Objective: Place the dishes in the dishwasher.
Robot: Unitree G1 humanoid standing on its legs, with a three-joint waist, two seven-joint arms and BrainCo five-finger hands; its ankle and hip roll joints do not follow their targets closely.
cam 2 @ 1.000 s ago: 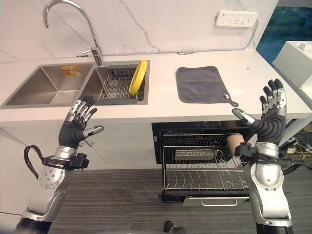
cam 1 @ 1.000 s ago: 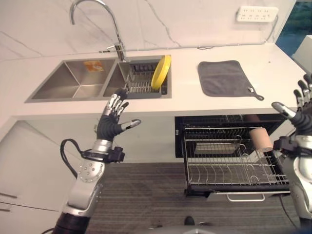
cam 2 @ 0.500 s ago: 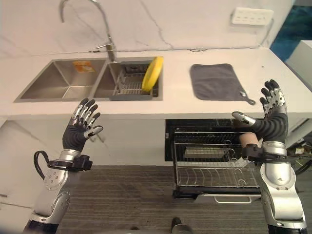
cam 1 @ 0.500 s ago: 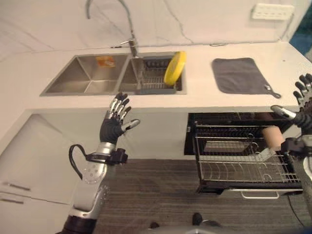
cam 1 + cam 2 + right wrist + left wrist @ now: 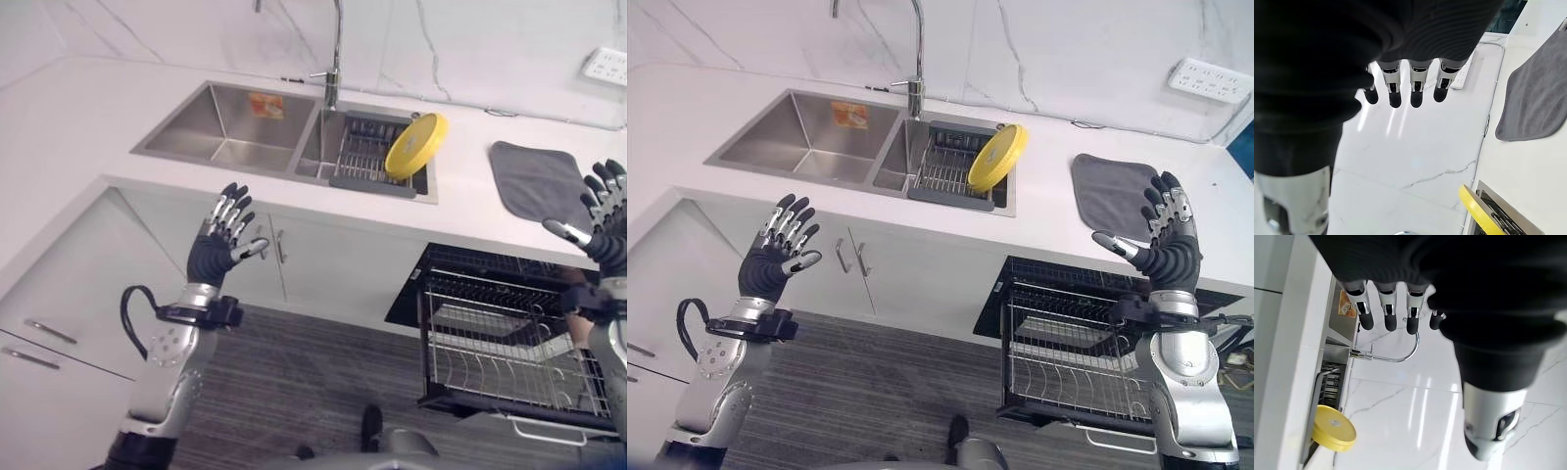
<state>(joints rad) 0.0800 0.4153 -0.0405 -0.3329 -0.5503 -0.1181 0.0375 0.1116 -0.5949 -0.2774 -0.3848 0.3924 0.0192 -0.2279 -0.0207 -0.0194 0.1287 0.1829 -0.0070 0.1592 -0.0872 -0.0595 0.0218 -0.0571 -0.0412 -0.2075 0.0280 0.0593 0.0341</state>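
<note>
- One yellow plate [image 5: 996, 157] stands on edge in the drying rack [image 5: 945, 172], inside the right basin of the two-basin sink [image 5: 803, 147].
- One dishwasher rack [image 5: 1068, 367] is pulled out.
- One grey cloth [image 5: 1115, 184] lies on the counter [image 5: 686, 108].
- Left hand [image 5: 776, 257] and right hand [image 5: 1168, 245]: both raised, fingers spread, holding nothing.

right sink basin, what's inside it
A dark dish rack sits in the right sink basin, with a yellow plate standing on edge at its far right end. The basin floor under the rack is hidden.
</note>
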